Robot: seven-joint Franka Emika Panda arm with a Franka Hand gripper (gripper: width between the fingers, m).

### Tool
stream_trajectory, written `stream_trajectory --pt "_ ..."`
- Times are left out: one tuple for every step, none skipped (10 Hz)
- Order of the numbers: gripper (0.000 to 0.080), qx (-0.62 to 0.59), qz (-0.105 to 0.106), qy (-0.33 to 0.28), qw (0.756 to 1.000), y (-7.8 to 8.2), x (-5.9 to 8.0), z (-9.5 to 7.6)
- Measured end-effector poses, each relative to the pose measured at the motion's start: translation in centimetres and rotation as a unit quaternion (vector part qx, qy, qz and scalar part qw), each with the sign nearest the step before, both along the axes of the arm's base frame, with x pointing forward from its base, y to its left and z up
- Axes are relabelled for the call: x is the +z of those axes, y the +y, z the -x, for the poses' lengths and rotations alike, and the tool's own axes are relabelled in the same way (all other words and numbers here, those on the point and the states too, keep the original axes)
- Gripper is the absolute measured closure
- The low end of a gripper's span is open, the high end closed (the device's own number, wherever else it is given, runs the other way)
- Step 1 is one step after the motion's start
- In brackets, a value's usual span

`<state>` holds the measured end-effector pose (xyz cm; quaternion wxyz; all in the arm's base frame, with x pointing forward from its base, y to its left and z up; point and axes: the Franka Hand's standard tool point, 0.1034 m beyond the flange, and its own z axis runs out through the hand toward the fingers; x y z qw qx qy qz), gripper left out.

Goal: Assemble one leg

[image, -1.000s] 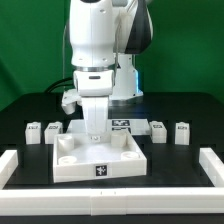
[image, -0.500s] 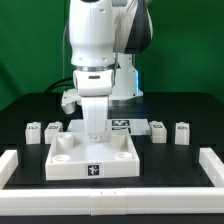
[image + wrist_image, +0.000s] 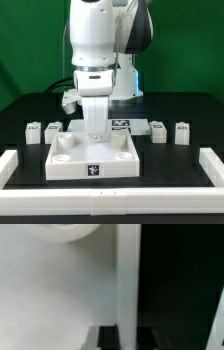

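Evidently nothing is changing: I am still holding my pincer (image 3: 93,132) low at the panel's (image 3: 120,158) far edge, and I cannot tell how far open it is. All four legs (image 3: 52,128) are lying untouched on the counter (image 3: 195,115) beside the panel, so assembly is waiting.

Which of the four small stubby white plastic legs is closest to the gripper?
The white plastic leg second from the exterior view's left; the gripper is nearer it than the other three.

A robotics lab bench: green backdrop (image 3: 30,40), black table (image 3: 20,112), white rails (image 3: 212,165), the marker board (image 3: 122,125).
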<state>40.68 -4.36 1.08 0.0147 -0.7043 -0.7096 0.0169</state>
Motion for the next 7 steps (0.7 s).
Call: stream_trajectory --pt "0.0739 -0.008 -0.002 -0.002 1.0 1.9 0.0 -0.7" --pt "0.0739 -0.013 -0.003 -0.008 1.0 3.2 -0.1 -1.9" --pt "0.0739 -0.019 -0.004 -0.014 1.0 4.0 0.0 -3.0" --pt "0.0739 -0.018 -0.006 -0.02 1.0 4.8 0.0 -4.3" --pt "0.0739 -0.017 -0.007 -0.023 1.0 5.6 0.0 -5.2" --pt "0.0739 -0.026 -0.008 -0.027 0.999 6.7 0.0 -6.1" --pt "0.0739 -0.031 -0.012 -0.033 0.999 8.3 0.0 -7.2"
